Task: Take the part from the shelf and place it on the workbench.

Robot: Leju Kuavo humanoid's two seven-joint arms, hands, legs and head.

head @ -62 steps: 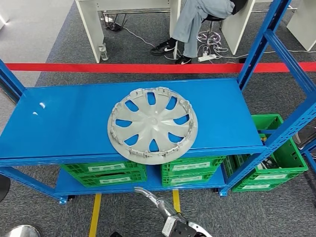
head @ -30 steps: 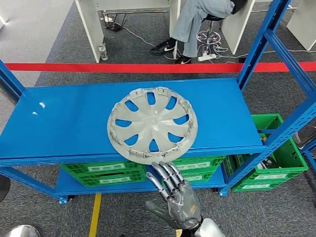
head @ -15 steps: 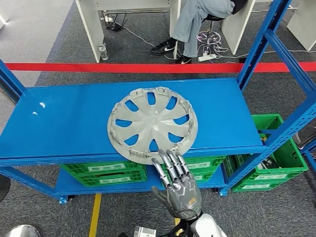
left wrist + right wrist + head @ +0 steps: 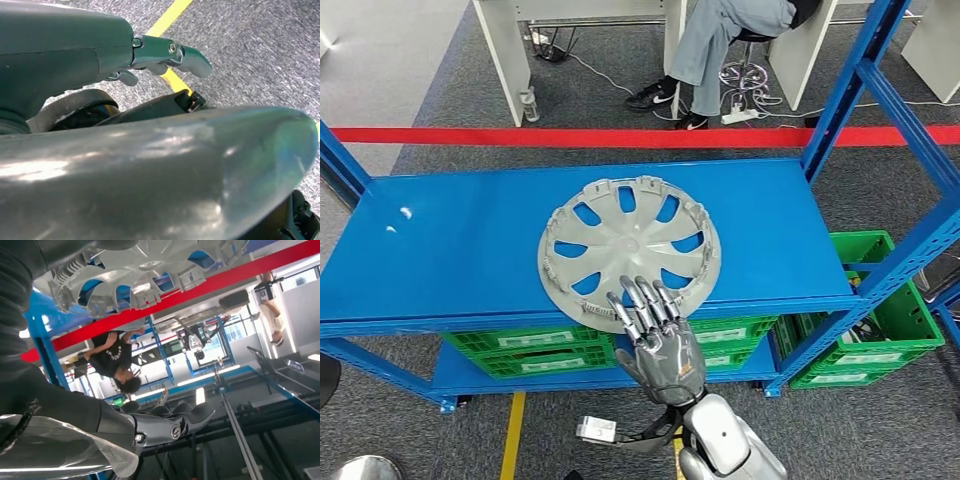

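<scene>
A silver-grey hubcap (image 4: pixel 629 250) lies flat on the top board of the blue shelf (image 4: pixel 456 250), its near rim reaching the front edge. My right hand (image 4: pixel 656 340) is raised in front of that edge, back of the hand up, fingers spread and empty, fingertips (image 4: pixel 637 295) over the hubcap's near rim. In the right wrist view the hubcap (image 4: pixel 124 275) is close beyond the hand's fingers (image 4: pixel 170 427). My left hand (image 4: pixel 166 52) hangs low over the grey carpet, a finger stretched out, holding nothing.
Green crates (image 4: pixel 539 350) fill the lower shelf, and another green crate (image 4: pixel 878 320) stands at the right. A blue upright post (image 4: pixel 848 90) rises at the shelf's right end. Beyond a red floor line (image 4: pixel 546 135) a person (image 4: pixel 712 50) sits at white desks.
My right hand has risen from below the shelf edge and shifted slightly left; its fingertips now reach over the hubcap's near rim. The hubcap has not moved.
</scene>
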